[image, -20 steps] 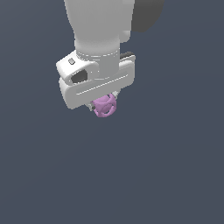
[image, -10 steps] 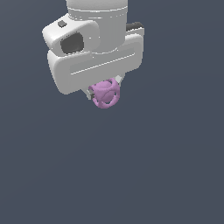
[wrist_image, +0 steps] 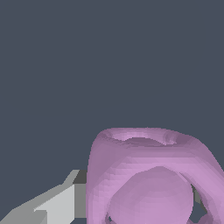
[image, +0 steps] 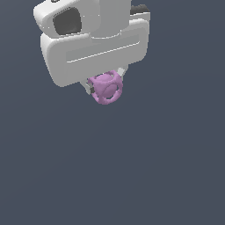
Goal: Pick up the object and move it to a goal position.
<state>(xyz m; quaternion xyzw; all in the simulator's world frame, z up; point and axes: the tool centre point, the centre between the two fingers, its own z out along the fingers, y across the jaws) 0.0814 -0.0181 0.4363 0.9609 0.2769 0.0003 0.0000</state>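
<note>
Exterior view shows my gripper [image: 105,85] closed on the pink-purple knobbly object [image: 106,88], which hangs just under the white hand body, well clear of any surface I can make out against the flat grey backdrop. A short pale finger [image: 89,86] shows at the side of the lump toward the exterior view's left, touching it; the other is mostly hidden behind it. On the wrist view the object [wrist_image: 148,175] fills the near field, with a grey-white finger [wrist_image: 61,203] pressed against its flank.

My read is that this thing is light and rigid: it sits between the pads without sagging or visibly deforming. The ringed ridges and hollows give the pads something to bite on, but the rounded shape means a squeeze off its widest part could let it roll or pop out. I'd keep the hold across the middle, pads on ridges rather than bridging a hollow. No goal marker is visible in either view.
</note>
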